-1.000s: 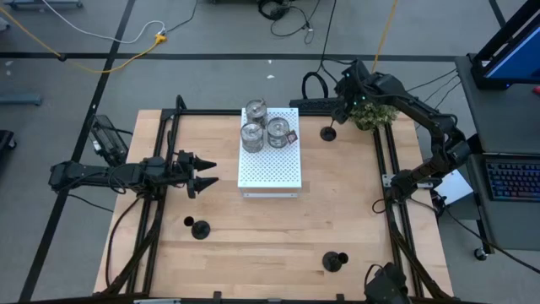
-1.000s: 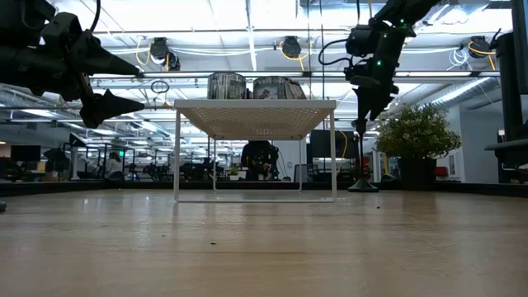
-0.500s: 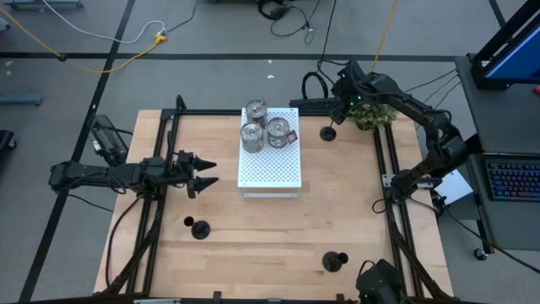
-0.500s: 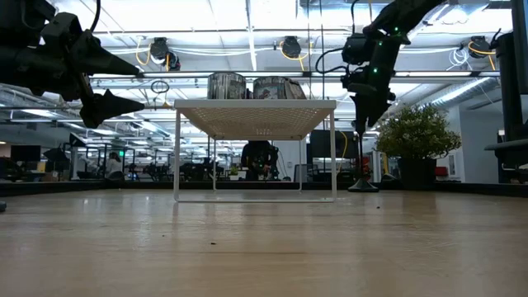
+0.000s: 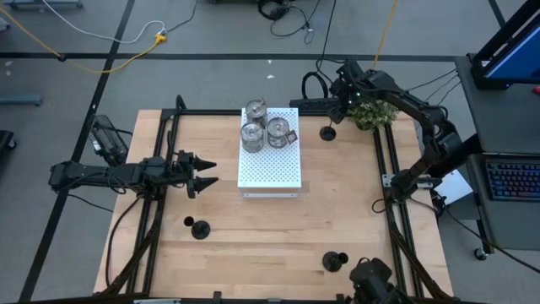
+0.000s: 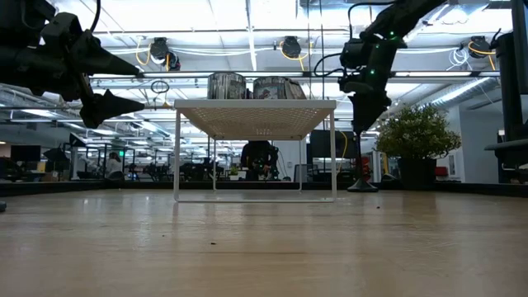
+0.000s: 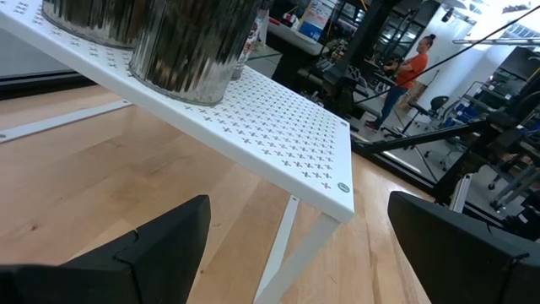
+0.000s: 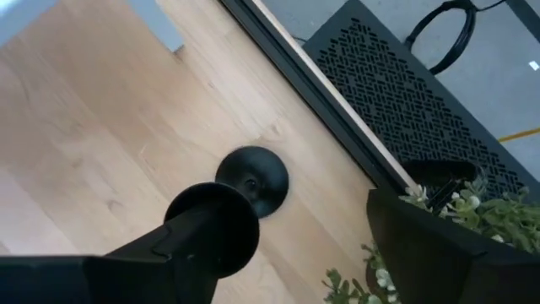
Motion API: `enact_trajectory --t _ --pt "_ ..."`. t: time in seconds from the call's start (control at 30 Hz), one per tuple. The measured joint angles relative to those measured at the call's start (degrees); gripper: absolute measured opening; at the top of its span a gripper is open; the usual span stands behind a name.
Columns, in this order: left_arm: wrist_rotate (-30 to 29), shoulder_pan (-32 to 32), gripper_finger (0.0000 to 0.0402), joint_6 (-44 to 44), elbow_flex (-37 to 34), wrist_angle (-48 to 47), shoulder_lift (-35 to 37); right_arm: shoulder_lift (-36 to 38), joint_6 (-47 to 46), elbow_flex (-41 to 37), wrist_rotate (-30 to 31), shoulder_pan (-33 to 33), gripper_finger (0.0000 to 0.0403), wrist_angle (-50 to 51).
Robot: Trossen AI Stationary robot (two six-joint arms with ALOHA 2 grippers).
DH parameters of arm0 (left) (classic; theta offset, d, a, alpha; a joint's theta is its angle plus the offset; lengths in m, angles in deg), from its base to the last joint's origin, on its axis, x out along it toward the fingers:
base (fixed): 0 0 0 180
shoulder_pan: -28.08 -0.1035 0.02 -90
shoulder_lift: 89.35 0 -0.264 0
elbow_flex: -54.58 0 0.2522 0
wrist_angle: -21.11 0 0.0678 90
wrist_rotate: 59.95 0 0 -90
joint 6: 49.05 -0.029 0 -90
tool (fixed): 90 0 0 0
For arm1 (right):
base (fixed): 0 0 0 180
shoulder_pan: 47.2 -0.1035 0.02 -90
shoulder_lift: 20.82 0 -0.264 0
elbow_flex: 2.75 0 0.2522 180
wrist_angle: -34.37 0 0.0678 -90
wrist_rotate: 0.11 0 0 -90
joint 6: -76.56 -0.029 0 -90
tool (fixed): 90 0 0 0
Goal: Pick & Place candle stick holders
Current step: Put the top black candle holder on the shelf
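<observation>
Right gripper (image 5: 337, 108) hangs above the black candle stick holder (image 5: 327, 133) at the table's far edge, just beside the green plant (image 5: 374, 113); its fingers are spread, grasping nothing, one on each side of the holder's round top in the right wrist view. That holder stands upright on the wooden table (image 5: 270, 236), apart from the white perforated board (image 5: 270, 165). Three silver candle stick holders (image 5: 253, 133) stand clustered on the board's far end. Two more black holders stand on the near half of the table, one left (image 5: 200, 228), one right (image 5: 335, 261). Left gripper (image 5: 205, 173) waits left of the board, fingers parted and empty.
</observation>
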Motion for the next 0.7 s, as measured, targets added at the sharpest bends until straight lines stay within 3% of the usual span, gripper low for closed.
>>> enact_trajectory --t 0.27,0.57,0.7 --pt "0.0 0.0 0.0365 0.02 0.0 0.0 0.01 -0.94 0.01 -0.11 0.12 -0.07 0.0185 1.49" --pt "0.0 0.0 0.0365 0.0 0.0 0.0 0.0 -0.98 -0.11 -0.17 0.35 -0.12 0.0029 1.38" --pt "0.0 -0.01 0.0365 0.01 0.0 0.0 0.02 -0.98 -0.16 -0.22 0.26 -0.11 0.0022 1.14"
